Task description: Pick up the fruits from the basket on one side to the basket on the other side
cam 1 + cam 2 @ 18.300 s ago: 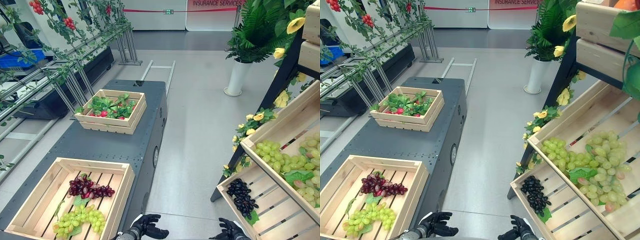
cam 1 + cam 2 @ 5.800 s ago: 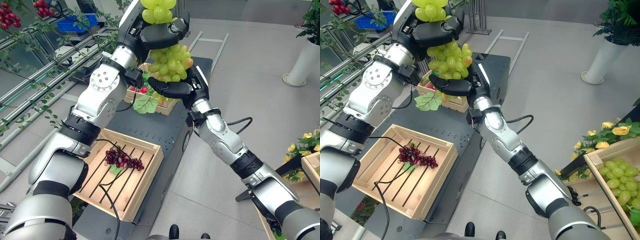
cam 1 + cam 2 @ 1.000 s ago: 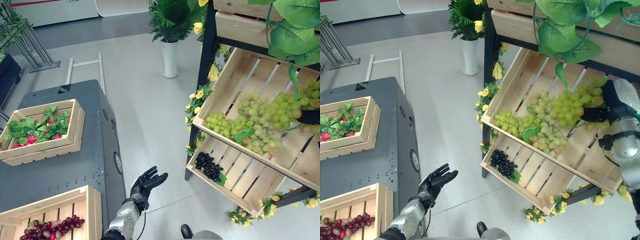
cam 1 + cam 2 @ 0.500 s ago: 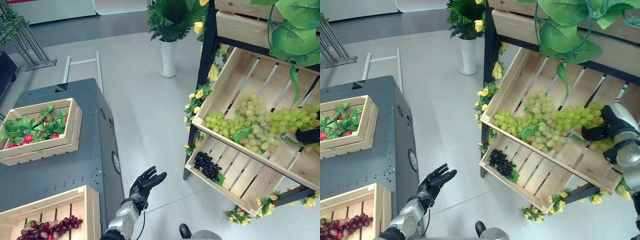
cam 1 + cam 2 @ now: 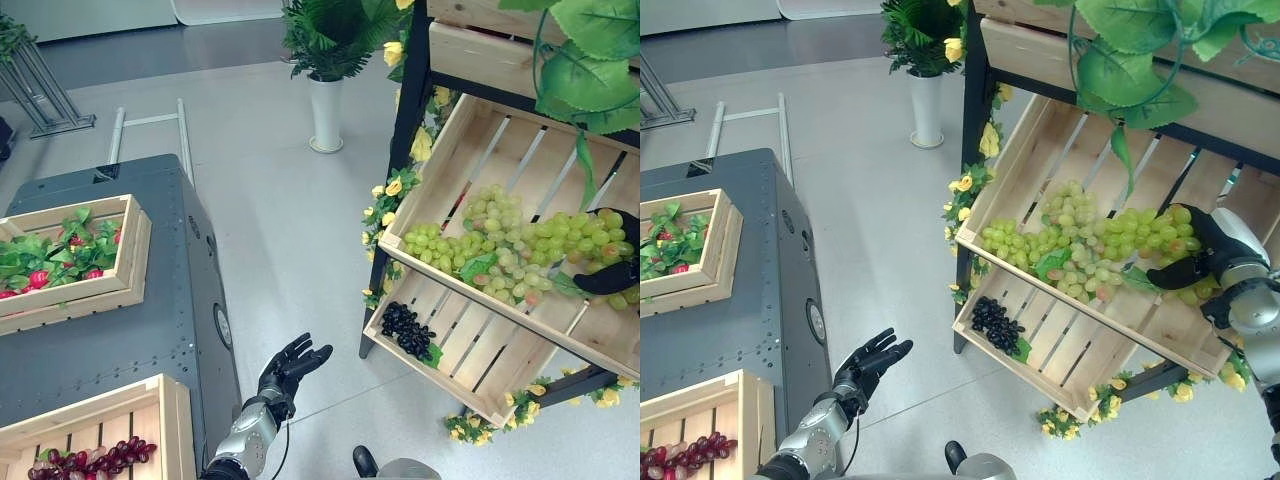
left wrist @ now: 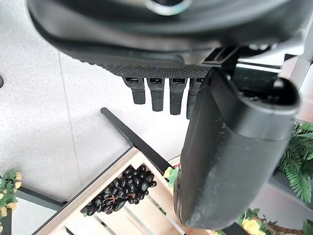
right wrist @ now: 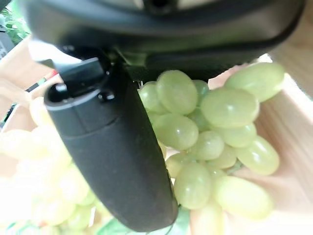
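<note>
We are setting the green grape bunch [image 5: 1150, 238] into the shelf crate [image 5: 1040, 150] at 3 o'clock, right robot hand [image 5: 1200, 262] gripping it; left robot hand [image 5: 292, 364] is hanging open; purple grapes [image 5: 85, 462] are waiting at 7 o'clock.

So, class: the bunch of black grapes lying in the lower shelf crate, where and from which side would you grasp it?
Grip the black grapes round the bunch's thick middle, from above through the lower crate's open top. It lies flat on the slats, so there seems no way underneath.

Even, bright indoor light with soft shadows; the floor [image 5: 290, 230] shows mild sheen at upper left. Close wrist views blur, and pale grapes [image 7: 44, 166] wash out at lower left.
</note>
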You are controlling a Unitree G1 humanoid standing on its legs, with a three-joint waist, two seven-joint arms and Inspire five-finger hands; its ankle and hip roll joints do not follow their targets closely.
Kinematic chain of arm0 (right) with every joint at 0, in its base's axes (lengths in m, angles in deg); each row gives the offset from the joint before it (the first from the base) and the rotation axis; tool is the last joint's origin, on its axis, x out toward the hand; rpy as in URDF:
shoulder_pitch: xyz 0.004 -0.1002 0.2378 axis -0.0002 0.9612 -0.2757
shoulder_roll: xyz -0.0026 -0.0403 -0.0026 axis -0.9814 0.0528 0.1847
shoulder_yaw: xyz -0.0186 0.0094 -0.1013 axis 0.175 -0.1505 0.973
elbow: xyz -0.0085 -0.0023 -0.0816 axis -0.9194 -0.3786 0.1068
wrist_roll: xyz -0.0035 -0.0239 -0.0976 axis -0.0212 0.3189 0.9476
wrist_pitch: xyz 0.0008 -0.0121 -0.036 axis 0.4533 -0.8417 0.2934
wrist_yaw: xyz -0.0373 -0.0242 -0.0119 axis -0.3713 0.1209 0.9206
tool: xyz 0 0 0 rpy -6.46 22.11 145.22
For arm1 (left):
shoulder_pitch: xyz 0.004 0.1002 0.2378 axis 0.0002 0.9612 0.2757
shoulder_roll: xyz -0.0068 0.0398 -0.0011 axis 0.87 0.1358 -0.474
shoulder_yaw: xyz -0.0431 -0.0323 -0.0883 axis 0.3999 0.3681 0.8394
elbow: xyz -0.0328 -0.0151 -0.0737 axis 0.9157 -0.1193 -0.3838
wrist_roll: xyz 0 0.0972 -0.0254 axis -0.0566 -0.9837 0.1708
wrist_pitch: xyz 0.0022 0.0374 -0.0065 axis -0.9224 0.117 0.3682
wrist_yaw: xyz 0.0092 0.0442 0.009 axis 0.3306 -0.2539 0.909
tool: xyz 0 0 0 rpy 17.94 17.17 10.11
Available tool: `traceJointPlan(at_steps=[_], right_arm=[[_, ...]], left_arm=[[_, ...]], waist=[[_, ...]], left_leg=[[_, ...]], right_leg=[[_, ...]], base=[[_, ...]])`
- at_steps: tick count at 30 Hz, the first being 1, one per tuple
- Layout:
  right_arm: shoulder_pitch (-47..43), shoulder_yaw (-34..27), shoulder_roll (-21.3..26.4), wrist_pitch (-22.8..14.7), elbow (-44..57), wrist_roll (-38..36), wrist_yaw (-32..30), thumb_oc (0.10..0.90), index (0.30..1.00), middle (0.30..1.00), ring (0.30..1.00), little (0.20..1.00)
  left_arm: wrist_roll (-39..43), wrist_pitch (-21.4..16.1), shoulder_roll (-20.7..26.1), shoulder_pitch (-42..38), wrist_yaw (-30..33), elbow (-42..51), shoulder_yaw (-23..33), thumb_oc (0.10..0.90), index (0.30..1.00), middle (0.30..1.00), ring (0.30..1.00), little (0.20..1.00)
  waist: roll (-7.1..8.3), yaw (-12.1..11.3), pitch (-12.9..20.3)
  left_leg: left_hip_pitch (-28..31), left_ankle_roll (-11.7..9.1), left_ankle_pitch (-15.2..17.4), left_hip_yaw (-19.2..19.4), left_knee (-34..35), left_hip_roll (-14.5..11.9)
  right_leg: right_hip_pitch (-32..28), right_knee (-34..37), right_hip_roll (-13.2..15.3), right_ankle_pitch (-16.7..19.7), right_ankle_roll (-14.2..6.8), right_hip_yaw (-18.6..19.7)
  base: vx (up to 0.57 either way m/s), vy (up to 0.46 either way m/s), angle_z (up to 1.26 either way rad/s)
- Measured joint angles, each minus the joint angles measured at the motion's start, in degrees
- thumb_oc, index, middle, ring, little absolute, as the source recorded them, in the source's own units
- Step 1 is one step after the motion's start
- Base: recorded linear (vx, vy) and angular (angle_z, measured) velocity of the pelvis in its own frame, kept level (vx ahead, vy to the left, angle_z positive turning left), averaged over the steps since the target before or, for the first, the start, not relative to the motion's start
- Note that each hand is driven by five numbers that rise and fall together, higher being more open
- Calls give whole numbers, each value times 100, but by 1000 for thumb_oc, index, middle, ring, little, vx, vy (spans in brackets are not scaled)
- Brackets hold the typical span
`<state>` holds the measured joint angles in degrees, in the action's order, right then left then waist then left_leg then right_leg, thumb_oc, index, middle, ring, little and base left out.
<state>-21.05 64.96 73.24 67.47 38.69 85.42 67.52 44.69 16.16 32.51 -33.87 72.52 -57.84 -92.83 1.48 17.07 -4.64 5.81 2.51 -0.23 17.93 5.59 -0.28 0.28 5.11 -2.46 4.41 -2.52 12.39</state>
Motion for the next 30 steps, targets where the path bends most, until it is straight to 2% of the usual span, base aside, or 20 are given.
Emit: traceJointPlan(at_steps=[7, 14, 17, 21, 30], right_arm=[[458, -229, -54, -184, 573, -425, -7, 800, 900, 900, 900, 900], [881, -494, -89, -347, 1117, -424, -8, 800, 900, 900, 900, 900], [1135, -733, -90, -500, 1481, -421, -19, 800, 900, 900, 900, 900], [1492, -977, -165, -892, 2129, -409, -165, 800, 900, 900, 900, 900], [1844, -1540, -246, -1243, 2830, 112, -482, 800, 900, 900, 900, 900]], left_arm=[[-10, 0, -10, 0, -120, -1, 1, 800, 900, 900, 900, 900], [-12, 0, -61, 5, -152, -7, 3, 800, 900, 900, 900, 900], [-12, -1, -84, 19, -166, -20, 43, 800, 900, 900, 900, 900], [-13, -2, -111, 42, -211, -121, 111, 800, 900, 900, 900, 900], [-11, -11, -129, 172, -268, -268, 124, 800, 900, 900, 900, 900]], waist=[[-21, 92, 13], [-102, 178, 62], [-138, 256, 84], [-144, 374, 101], [-133, 396, 302]], left_leg=[[18, -2, 1, 54, 0, -8], [21, -6, 6, 113, 1, -16], [5, -6, 9, 118, 1, -19], [3, -15, 11, 140, 1, -26], [-21, -12, 36, 243, 1, -16]], right_leg=[[1, 0, -19, 1, -3, 101], [21, 0, -30, 7, -12, 147], [39, 0, -35, 7, -12, 160], [49, -1, -49, 8, -11, 183], [104, -1, -60, 15, -22, 284]], base=[[3, 7, -4], [3, 4, -4], [3, 5, -1], [0, 5, -1], [3, 12, -5]])
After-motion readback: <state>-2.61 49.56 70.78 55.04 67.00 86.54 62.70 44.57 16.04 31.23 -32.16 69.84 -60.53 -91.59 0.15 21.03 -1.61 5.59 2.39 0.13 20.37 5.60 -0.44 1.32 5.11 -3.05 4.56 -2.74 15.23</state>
